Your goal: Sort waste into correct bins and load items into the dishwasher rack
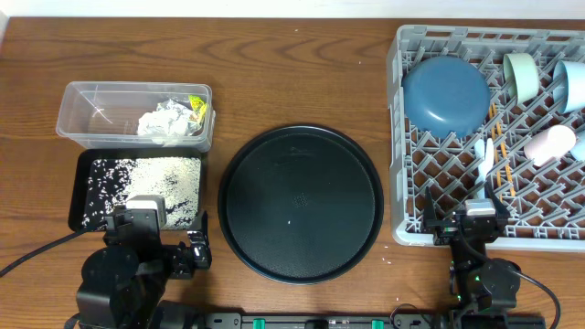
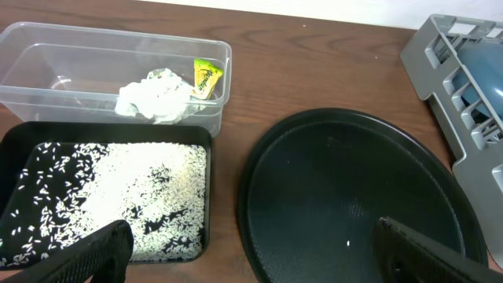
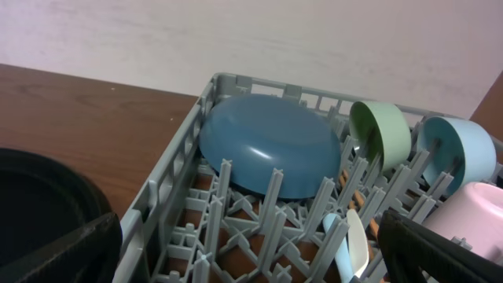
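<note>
The clear tub (image 1: 91, 114) holds crumpled tissue (image 1: 163, 122) and a yellow-green wrapper (image 1: 196, 108). In front of it the black rectangular tray (image 1: 82, 178) is strewn with white rice (image 1: 164, 178). The grey rack (image 1: 398, 137) at the right carries a blue bowl (image 1: 446, 94), a pale-green bowl (image 1: 523, 75), a whitish cup (image 1: 549, 144) and a white spoon (image 1: 483, 164). My left gripper (image 2: 251, 255) is open, raised, between the rice tray (image 2: 16, 157) and the round tray. My right gripper (image 3: 247, 251) is open at the rack's near left corner (image 3: 169, 181), holding nothing.
A large round black tray (image 1: 300, 203) lies at the table's middle, with a lone rice grain (image 2: 349, 243) on it. A light-blue cup (image 1: 571, 84) stands at the rack's far right. Both arm bases sit at the near table edge.
</note>
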Controlling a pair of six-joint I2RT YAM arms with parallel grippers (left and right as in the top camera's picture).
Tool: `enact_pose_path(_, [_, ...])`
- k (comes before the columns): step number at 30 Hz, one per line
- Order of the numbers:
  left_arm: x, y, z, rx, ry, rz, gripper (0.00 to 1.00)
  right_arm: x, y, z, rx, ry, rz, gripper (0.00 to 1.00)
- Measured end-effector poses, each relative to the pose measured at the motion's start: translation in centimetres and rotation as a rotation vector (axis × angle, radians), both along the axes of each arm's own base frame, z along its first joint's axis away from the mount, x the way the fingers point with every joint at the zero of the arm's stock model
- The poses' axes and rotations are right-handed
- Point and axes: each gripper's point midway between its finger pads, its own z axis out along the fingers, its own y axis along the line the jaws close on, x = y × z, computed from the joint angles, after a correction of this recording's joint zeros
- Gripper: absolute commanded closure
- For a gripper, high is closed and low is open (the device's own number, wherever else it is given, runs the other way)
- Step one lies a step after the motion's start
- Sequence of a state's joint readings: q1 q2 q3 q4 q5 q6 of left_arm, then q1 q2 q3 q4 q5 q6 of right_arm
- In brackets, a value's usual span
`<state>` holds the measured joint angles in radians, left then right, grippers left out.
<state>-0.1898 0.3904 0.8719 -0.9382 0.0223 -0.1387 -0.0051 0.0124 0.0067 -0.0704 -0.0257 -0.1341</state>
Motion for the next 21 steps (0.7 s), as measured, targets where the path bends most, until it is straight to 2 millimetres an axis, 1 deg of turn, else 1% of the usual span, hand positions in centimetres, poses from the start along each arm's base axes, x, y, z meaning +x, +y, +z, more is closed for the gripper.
enact_pose_path(21, [0.0,0.0,0.0,0.0,0.0,0.0,0.02,0.0,-0.01,-0.01,0.014,0.0,-0.001,0.01])
